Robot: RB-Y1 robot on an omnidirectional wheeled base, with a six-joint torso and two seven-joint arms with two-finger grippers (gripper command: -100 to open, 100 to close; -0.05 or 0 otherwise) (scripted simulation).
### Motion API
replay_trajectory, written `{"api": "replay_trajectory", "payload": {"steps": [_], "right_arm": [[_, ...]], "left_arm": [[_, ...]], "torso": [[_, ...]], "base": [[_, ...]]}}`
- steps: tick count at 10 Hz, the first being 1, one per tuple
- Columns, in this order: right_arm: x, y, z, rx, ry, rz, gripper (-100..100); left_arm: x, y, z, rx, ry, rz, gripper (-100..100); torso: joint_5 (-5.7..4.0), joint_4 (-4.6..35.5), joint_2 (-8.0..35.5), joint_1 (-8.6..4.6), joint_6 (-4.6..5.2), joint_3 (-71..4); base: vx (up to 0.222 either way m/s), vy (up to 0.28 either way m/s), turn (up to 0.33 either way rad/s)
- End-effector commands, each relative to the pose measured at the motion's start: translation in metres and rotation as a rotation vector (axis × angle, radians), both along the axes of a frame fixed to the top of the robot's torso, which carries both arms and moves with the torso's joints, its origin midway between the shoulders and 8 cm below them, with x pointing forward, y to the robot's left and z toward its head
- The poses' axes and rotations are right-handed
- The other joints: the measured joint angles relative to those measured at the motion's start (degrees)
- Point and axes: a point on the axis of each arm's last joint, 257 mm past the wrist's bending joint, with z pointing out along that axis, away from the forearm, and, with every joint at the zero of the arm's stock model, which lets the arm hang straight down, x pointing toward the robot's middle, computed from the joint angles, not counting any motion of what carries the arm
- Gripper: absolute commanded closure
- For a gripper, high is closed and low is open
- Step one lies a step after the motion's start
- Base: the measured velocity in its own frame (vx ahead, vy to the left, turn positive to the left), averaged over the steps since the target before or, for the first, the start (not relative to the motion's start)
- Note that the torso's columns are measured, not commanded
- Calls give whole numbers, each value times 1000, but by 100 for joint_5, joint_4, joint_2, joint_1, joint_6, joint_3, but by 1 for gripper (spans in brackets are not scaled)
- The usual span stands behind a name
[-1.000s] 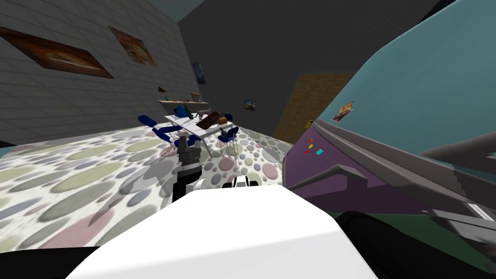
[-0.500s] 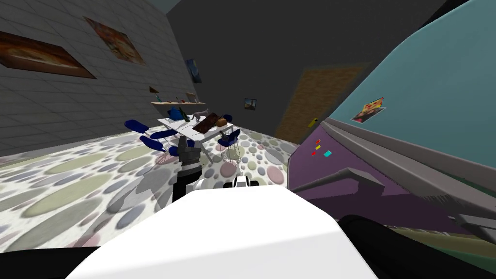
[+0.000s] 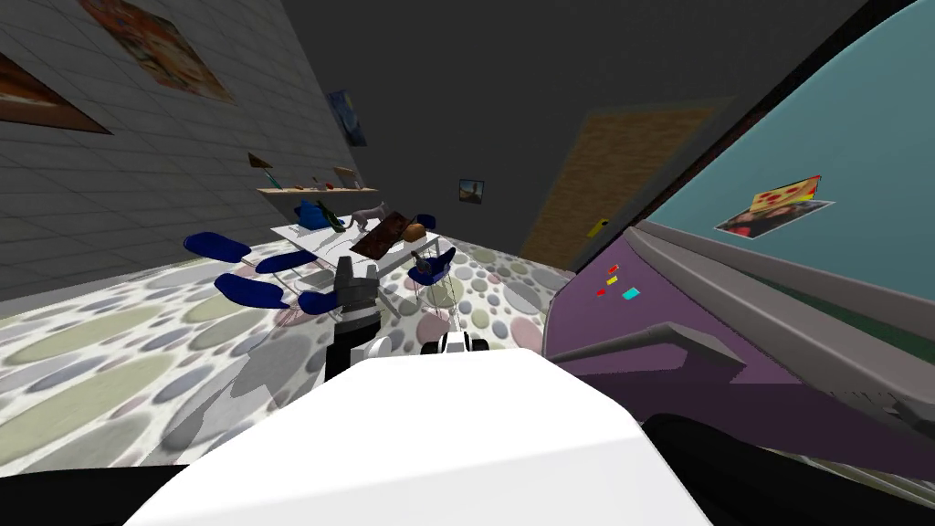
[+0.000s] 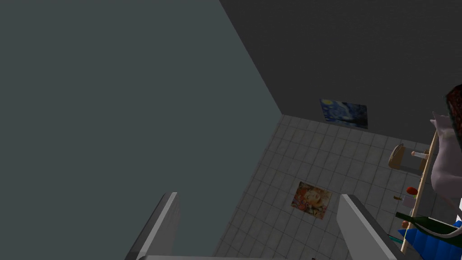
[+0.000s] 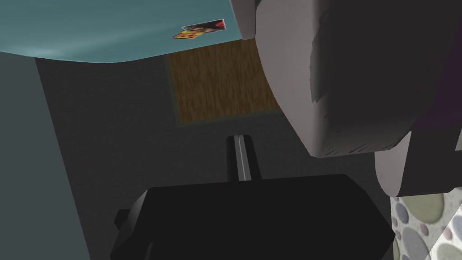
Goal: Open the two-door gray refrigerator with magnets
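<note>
Head view has moved forward over the last second. The framed pictures (image 3: 155, 46) on the tiled grey wall slid to the upper left, and the pizza magnet (image 3: 776, 205) on the refrigerator's teal upper door slid right. That is my own drive forward, not the room's.

The tall purplish-grey refrigerator (image 3: 593, 320) now takes more of the lower right. Its small red, yellow and cyan magnets (image 3: 617, 281) sit right of centre, with the long grey bar handle (image 3: 653, 340) just below them. The lower door looks ajar.

Left pincer (image 4: 257, 196): fingers wide apart, empty. Right pincer (image 5: 239, 137): fingers read as one narrow strip, closed on nothing.

Judgement: opening phase, the lower door already ajar. The handle lies on my right, so the right arm seems the likelier one to reach, once its fingers part.
</note>
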Motion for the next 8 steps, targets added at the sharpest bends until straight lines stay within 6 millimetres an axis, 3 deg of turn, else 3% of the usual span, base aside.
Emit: {"api": "replay_trajectory", "payload": {"steps": [1,3,4,6,8], "right_arm": [[6,11,16,-32,57,-3,100],[4,8,15,-29,62,-7,100],[12,11,19,-24,57,18,-100],[17,13,23,-18,52,37,-100],[27,17,28,-8,42,71,-100]], "left_arm": [[0,0,0,0,0,0,0],[0,0,0,0,0,0,0],[0,0,0,0,0,0,0],[0,0,0,0,-1,0,0],[0,0,0,0,-1,0,0]], "torso": [[-2,-2,3,4,-3,-2],[3,0,7,15,-4,2],[-9,8,34,-29,-3,18],[-24,20,62,-65,-1,40],[-6,4,15,-14,-1,8]], "base": [[219,198,-177],[140,160,-32],[-61,-42,32],[-135,-129,30],[-164,-163,32]]}}
